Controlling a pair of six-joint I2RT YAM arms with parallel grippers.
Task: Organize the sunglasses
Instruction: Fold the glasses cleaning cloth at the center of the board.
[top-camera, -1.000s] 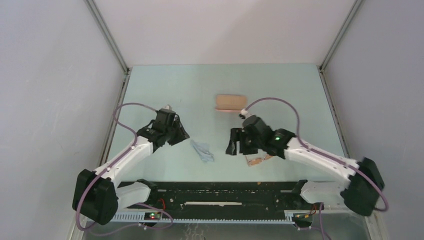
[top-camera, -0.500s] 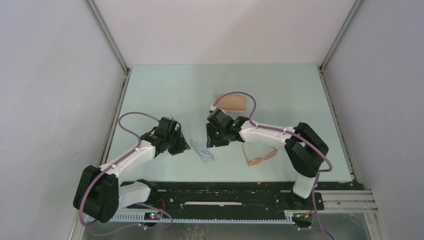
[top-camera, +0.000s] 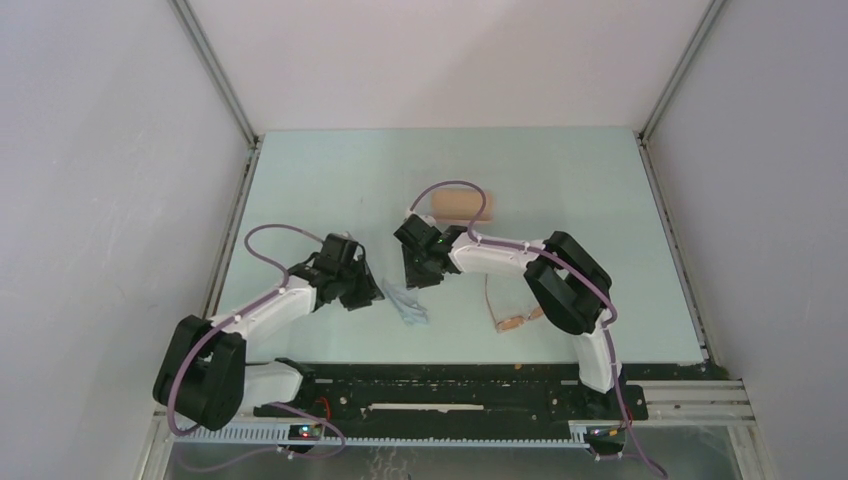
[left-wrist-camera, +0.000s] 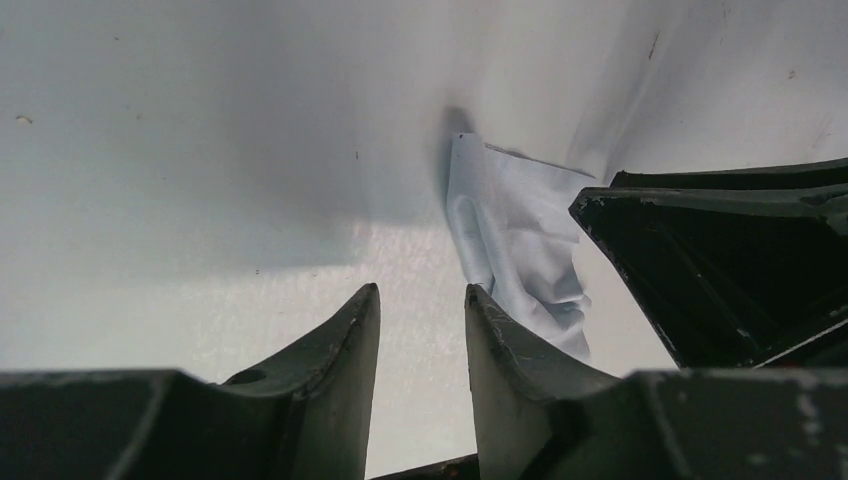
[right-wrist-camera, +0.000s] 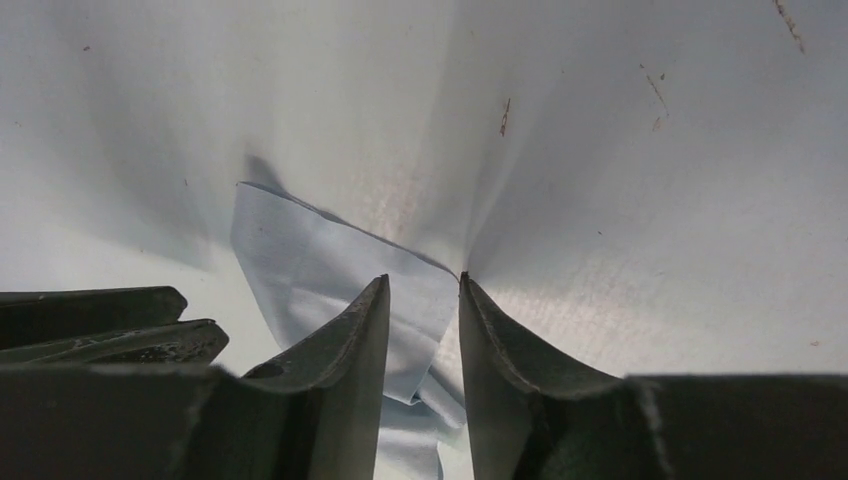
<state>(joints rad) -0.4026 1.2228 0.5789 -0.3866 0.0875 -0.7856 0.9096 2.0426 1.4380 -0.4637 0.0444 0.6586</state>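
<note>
The sunglasses (top-camera: 511, 319), orange-brown with amber lenses, lie on the table at the near right, apart from both grippers. A crumpled light blue cloth (top-camera: 405, 303) lies between the grippers. My left gripper (top-camera: 366, 294) is open and empty just left of the cloth. In the left wrist view the cloth (left-wrist-camera: 515, 240) is beyond and right of my fingertips (left-wrist-camera: 420, 292). My right gripper (top-camera: 416, 276) is open and hangs at the cloth's far right edge. In the right wrist view its jaws (right-wrist-camera: 423, 282) stand over the cloth's edge (right-wrist-camera: 320, 262).
A tan oblong case (top-camera: 462, 204) lies farther back at the table's middle. The right arm reaches leftward across the table above the sunglasses. Each gripper shows in the other's wrist view: the right gripper (left-wrist-camera: 720, 260) and the left gripper (right-wrist-camera: 100, 330). Grey walls enclose the table.
My right gripper swung left from beside the sunglasses to the cloth's far edge. My left gripper moved a little nearer the cloth. The sunglasses, once partly hidden by the right gripper, are now partly hidden by the right arm.
</note>
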